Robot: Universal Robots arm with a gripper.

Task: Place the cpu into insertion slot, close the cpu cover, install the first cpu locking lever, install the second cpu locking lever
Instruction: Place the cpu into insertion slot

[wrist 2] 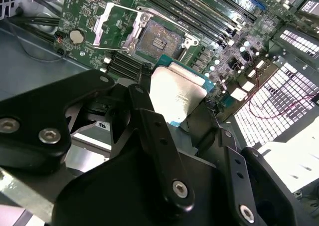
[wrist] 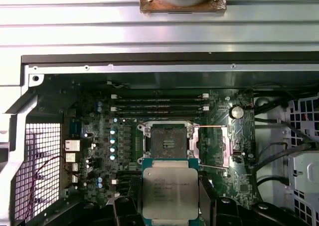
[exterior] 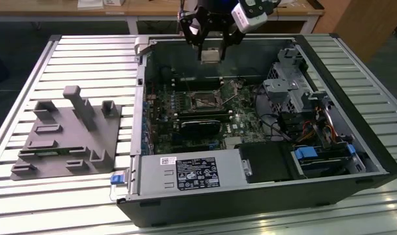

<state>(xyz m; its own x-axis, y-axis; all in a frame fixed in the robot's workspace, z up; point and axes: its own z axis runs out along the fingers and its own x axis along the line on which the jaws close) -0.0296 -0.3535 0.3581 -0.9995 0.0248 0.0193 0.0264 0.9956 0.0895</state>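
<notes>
My gripper (exterior: 211, 53) hangs above the back of the open computer case, shut on the cpu (exterior: 211, 55), a flat square chip with a pale metal top. In both wrist views the cpu (wrist: 169, 193) (wrist 2: 177, 94) sits between the black fingers (wrist: 207, 201), well above the motherboard. The insertion slot (exterior: 201, 100) (wrist: 168, 140) (wrist 2: 159, 36) lies open below it, with a dark centre and a silvery rim. The cpu cover (wrist: 212, 146) (wrist 2: 115, 26), a thin metal frame, is flipped open beside the slot. A thin locking lever (wrist: 209, 126) stands raised next to it.
The case wall (exterior: 141, 98) rings the motherboard. A labelled power supply (exterior: 198, 174) sits at the front, with drive bays and cables (exterior: 309, 132) on the exterior view's right. A grey moulded fixture (exterior: 67, 134) rests on the slatted table at the exterior view's left. Memory slots (wrist: 159, 104) run beside the socket.
</notes>
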